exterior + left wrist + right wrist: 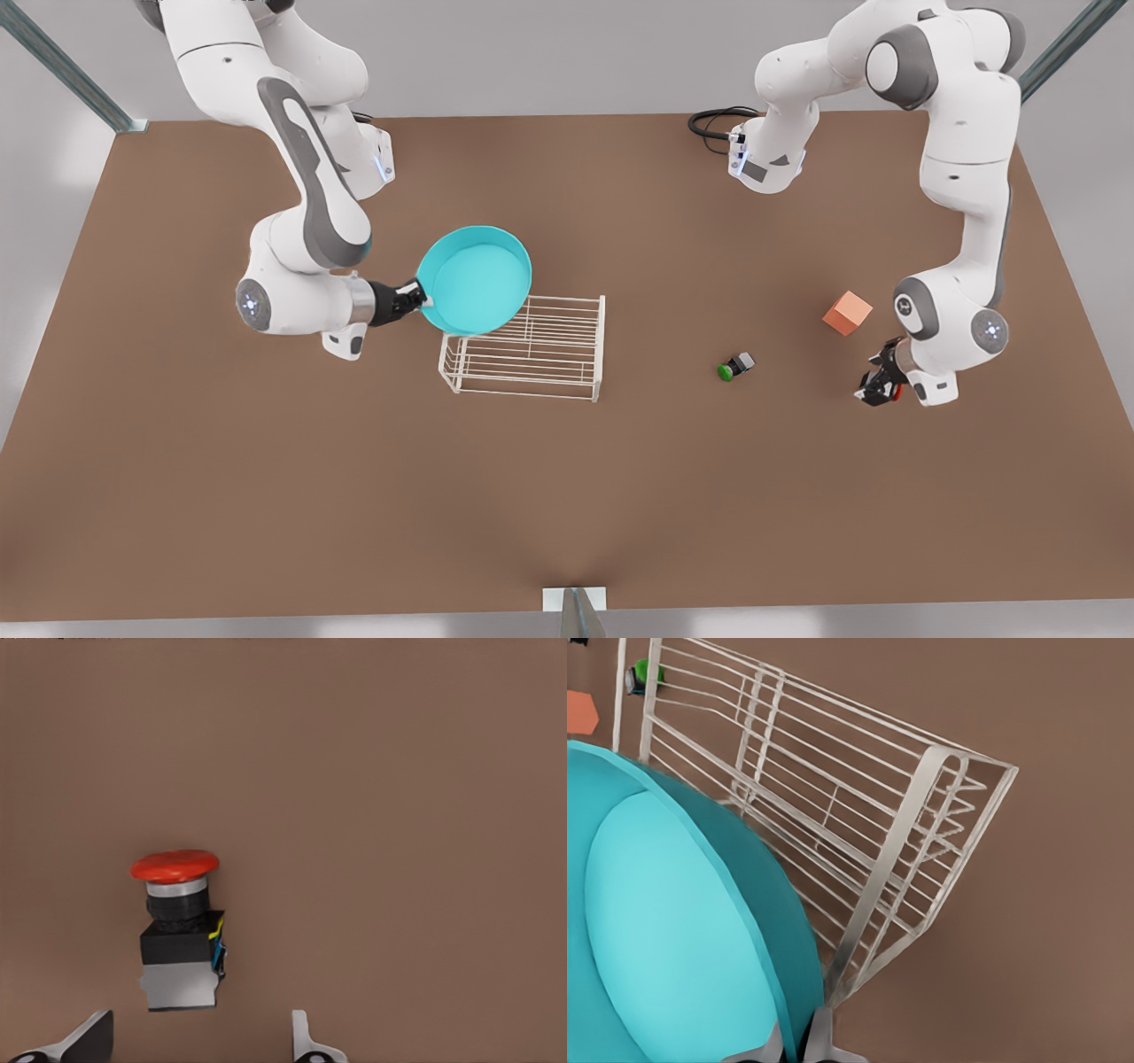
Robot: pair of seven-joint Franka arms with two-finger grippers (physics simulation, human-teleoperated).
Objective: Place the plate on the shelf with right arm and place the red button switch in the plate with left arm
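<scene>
The turquoise plate hangs tilted in the air over the back left corner of the white wire shelf. My right gripper is shut on its rim from the front view's left. In the right wrist view the plate covers part of the shelf, and the fingers pinch the rim. The red button switch lies on its side on the brown table. My left gripper is open, with its fingertips on either side just short of the switch. This left gripper is low at the front view's right.
A green-capped switch lies on the table between the shelf and the left gripper. An orange cube sits just behind that gripper. A black cable loops at the table's far edge.
</scene>
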